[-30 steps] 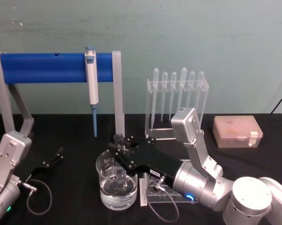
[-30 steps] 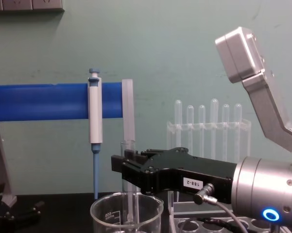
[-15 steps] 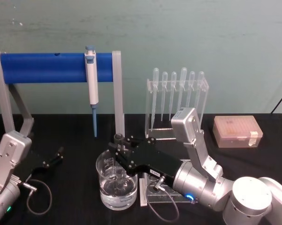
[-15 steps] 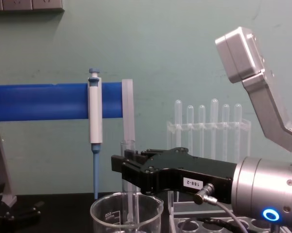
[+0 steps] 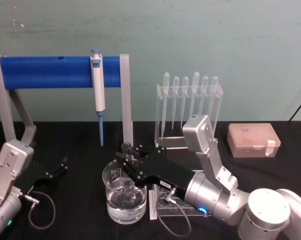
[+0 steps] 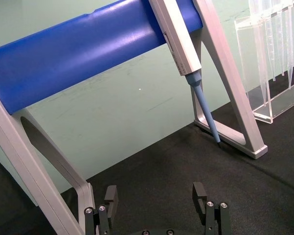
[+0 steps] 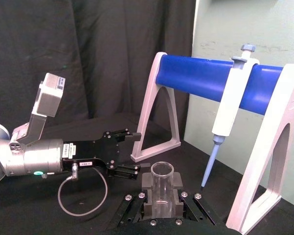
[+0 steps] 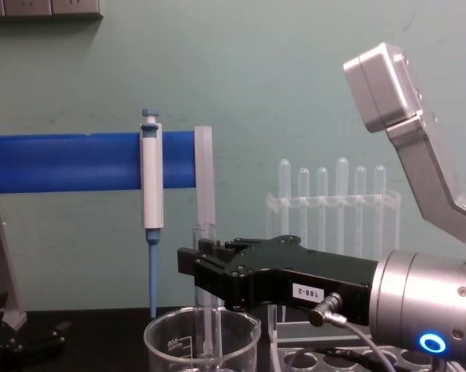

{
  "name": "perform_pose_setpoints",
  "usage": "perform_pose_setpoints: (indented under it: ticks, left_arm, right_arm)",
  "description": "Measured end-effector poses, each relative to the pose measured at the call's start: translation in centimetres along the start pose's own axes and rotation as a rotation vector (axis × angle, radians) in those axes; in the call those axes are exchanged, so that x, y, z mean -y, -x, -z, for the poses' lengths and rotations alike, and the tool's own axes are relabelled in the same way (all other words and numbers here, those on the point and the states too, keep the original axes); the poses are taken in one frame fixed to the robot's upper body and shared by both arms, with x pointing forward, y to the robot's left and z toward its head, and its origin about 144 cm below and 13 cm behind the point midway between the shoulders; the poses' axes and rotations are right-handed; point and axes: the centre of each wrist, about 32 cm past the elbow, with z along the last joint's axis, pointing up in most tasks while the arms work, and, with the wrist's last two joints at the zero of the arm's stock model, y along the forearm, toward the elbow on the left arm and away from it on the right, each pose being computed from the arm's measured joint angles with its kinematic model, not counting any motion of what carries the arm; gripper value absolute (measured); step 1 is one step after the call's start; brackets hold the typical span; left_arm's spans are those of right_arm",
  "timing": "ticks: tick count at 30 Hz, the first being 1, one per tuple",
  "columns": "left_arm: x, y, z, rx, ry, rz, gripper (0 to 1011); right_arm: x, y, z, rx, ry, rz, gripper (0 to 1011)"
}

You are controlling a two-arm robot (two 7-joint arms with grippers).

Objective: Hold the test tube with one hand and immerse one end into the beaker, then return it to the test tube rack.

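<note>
Clear test tube (image 8: 205,235) (mouth up), upright in right hand (image 8: 198,274), dips into beaker (image 8: 167,345).

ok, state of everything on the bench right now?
test tube: upright, gripped, lower end inside the beaker
beaker: upright, part-filled with clear liquid
right gripper: shut on the test tube, over the beaker
left gripper: open, empty, parked at left
pipettor: hanging on the blue stand
pipettes: upright in their clear rack
</note>
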Motion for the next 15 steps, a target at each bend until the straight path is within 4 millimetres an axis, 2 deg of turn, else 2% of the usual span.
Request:
perform_pose_setpoints:
  ticks: [15]
  left_arm:
    - [0.0, 0.0, 0.0, 0.0, 0.0, 0.0, 1000]
  right_arm:
    - [0.12, -0.23, -0.56, -0.01, -0.017, 0.01, 224]
